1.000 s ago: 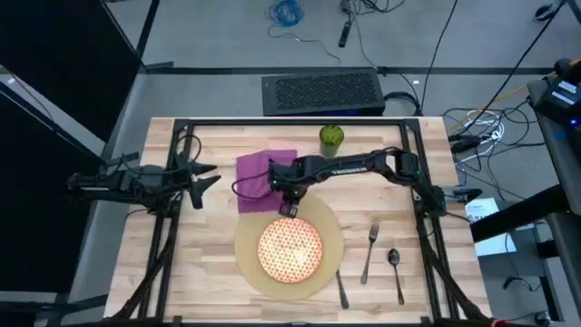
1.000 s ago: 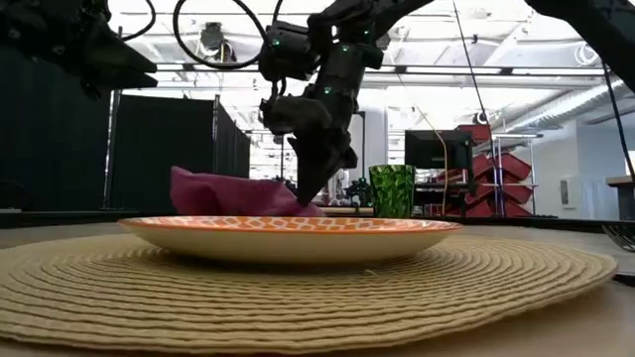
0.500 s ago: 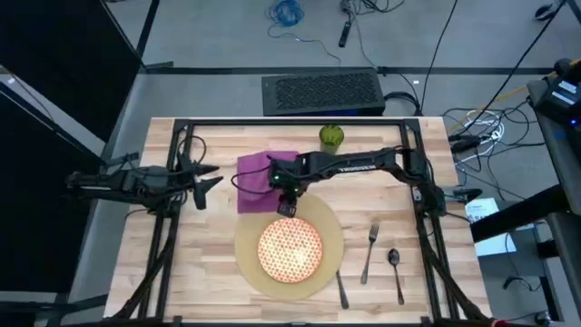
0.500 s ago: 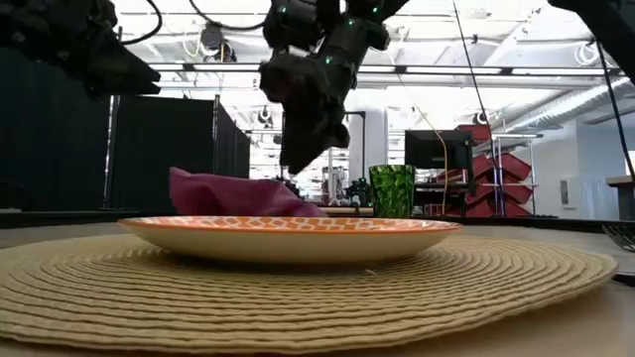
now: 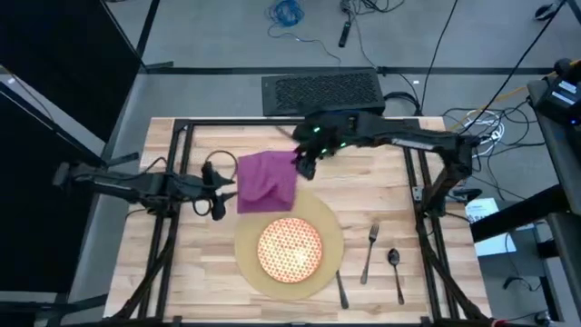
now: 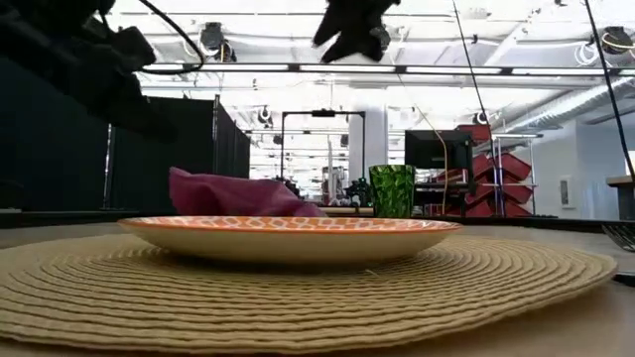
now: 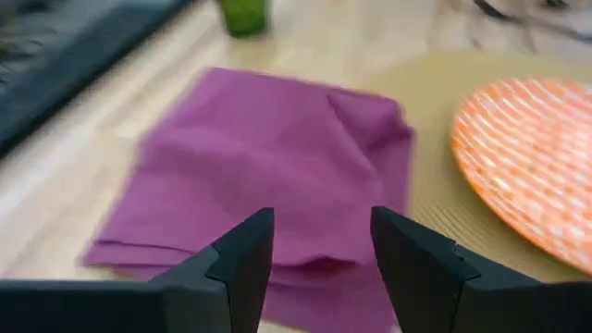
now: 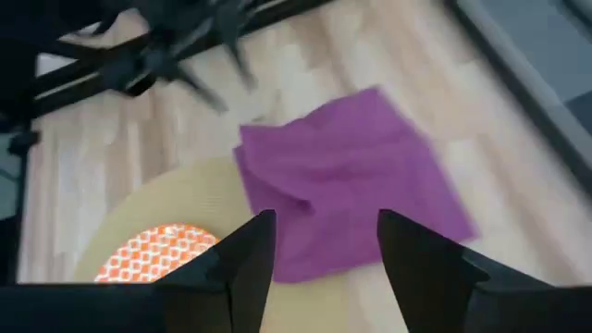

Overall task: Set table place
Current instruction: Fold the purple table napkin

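Note:
The place mat point(image 5: 243, 259), round and pale tan, lies on the table point(image 5: 381, 195) near its front edge. A red-and-cream plate point(image 5: 290, 247) sits on the mat's middle. Just beyond the mat lies a folded purple napkin point(image 5: 265, 180), rumpled on the wood, with part of it standing up, its near right corner point(image 7: 393, 157) resting on the mat's rim. My left gripper point(image 5: 221, 186) is open and hangs level at the napkin's left edge, touching nothing. My right gripper point(image 5: 304, 163) is open, high above the napkin's far right corner. A green cup point(image 6: 393, 190) stands behind the napkin.
A fork point(image 5: 370, 252), a spoon point(image 5: 396, 271) and a knife point(image 5: 341, 289) lie right of the mat. The black frame bars point(image 5: 178, 145) run along the table's edges. Bare wood shows left of the mat and at the far right.
My right gripper has risen from low over the napkin's near right corner, beside the plate's far rim, and drawn back toward the table's far edge. My left gripper has moved toward the table's right edge, up to the napkin's left side. The napkin stays rumpled.

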